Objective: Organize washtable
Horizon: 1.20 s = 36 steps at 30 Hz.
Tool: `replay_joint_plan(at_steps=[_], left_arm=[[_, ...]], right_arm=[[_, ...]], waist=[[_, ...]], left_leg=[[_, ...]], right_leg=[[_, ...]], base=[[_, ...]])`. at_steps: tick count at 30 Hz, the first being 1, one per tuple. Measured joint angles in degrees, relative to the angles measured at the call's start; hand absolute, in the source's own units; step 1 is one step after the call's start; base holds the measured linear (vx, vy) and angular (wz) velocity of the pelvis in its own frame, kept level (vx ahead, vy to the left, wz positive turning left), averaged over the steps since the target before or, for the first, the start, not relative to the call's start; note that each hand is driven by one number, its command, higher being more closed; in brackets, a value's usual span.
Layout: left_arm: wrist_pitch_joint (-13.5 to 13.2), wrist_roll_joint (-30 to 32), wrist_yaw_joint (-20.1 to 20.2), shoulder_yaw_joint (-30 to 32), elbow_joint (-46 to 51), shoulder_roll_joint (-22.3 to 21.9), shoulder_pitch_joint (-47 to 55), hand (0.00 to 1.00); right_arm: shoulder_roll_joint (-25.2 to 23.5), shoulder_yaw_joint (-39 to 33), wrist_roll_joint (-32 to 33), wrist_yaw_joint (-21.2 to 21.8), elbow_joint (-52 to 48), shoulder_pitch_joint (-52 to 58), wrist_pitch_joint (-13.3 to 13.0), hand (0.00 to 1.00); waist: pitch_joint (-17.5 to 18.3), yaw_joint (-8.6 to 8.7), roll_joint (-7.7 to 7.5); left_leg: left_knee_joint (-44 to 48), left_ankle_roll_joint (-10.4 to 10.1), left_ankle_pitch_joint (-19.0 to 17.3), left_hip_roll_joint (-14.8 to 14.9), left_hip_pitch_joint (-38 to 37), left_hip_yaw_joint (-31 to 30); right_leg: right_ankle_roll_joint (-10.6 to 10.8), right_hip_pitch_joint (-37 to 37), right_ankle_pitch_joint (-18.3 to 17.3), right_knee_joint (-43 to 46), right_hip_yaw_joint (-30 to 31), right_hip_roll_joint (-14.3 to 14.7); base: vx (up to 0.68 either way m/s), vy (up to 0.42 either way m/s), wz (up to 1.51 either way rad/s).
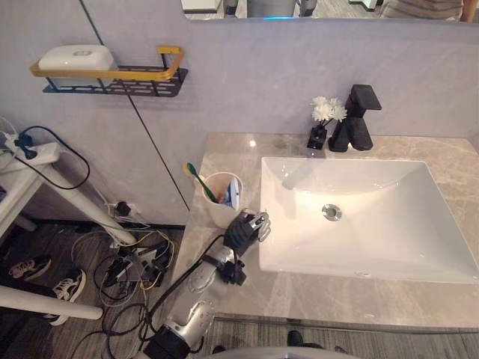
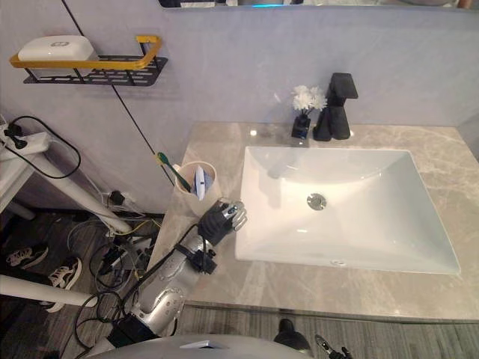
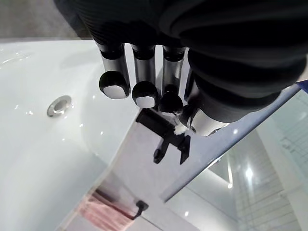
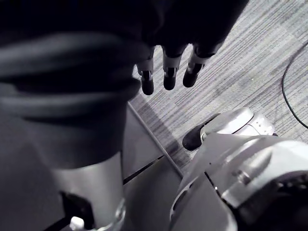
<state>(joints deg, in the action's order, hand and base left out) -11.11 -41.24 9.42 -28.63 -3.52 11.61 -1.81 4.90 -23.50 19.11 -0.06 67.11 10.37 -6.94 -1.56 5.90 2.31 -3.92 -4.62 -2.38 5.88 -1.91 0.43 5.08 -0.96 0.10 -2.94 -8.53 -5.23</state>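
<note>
Grey floor [image 4: 250, 57] in right wrist view: right robot hand [image 4: 168, 67] hangs slack, empty. Eye views: left robot hand [image 1: 247, 228] at the sink's [image 1: 359, 239] left rim, fingers relaxed, empty. Cup [image 1: 218, 206] with toothbrush [image 1: 200, 182] on the table [image 1: 314, 295] just left of sink. Black faucet [image 1: 355, 120] and white flowers [image 1: 327, 111] behind sink.

One cup [image 1: 217, 207], one green toothbrush [image 1: 198, 179], one toothpaste tube [image 1: 234, 193]. One sink [image 1: 389, 247], one black faucet [image 1: 358, 120], one flower vase [image 1: 317, 137], one stone counter [image 1: 232, 149]. One wall shelf [image 1: 142, 83], one white soap box [image 1: 76, 57]. Two shoes [image 1: 30, 267] on floor.
</note>
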Motion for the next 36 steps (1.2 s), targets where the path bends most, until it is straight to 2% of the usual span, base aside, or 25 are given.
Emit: replay_joint_plan(at_steps=[10, 20, 26, 30, 36], left_arm=[[-0.85, 0.01, -0.47, 2.27, 0.59, -0.03, -1.00, 1.00], [-0.26, -0.11, 0.29, 2.07, 0.61, -0.10, 0.38, 1.00], [-0.07, -0.61, 1.27, 2.54, 4.09, -0.21, 6.28, 1.00], [0.06, -1.11, 1.30, 5.33, 5.89, -0.67, 9.45, 1.00], [-0.35, -1.23, 1.58, 10.04, 7.16, -0.94, 13.13, 1.00]], right_arm=[[-0.59, 2.55, -0.01, 0.15, -3.13, 0.33, -0.03, 0.00], [-1.01, 3.75, -0.01, 0.17, -4.63, 0.60, -0.06, 0.00], [-1.09, 5.77, -0.01, 0.19, -6.62, 1.62, -0.20, 0.00], [-1.06, 5.86, 0.00, 0.18, -6.63, 2.11, -0.26, 0.00], [-0.98, 5.72, 0.02, 0.18, -6.31, 2.22, -0.46, 0.00]], waist=[[0.11, -0.20, 0.03], [0.46, -0.26, -0.55], [0.87, -0.61, -1.05], [0.97, -1.69, -1.01], [1.01, -2.07, -1.03]], left_leg=[[-0.23, -0.21, -0.12, 0.37, 0.73, 1.80], [0.01, -0.25, -0.08, 0.37, 0.63, 0.65], [0.12, -0.47, 0.12, 0.29, 0.66, -1.11], [0.21, -0.58, 0.47, 0.28, 1.15, -2.39], [0.16, -0.85, 1.24, 0.29, 1.50, -4.47]], right_leg=[[-0.17, -0.96, 1.93, -2.24, 1.48, 0.57], [-0.16, 0.04, 2.06, -2.27, 0.02, 0.47], [-0.20, 1.06, 1.95, -2.28, -1.86, 0.30], [-0.27, 1.21, 1.88, -2.28, -2.95, 0.30], [-0.42, 2.06, 1.75, -2.27, -5.07, 0.32]], base=[[0.01, -0.010, -0.09], [-0.01, 0.000, 0.04], [-0.01, -0.001, 0.14], [-0.02, -0.008, 0.16], [-0.02, -0.007, 0.19]])
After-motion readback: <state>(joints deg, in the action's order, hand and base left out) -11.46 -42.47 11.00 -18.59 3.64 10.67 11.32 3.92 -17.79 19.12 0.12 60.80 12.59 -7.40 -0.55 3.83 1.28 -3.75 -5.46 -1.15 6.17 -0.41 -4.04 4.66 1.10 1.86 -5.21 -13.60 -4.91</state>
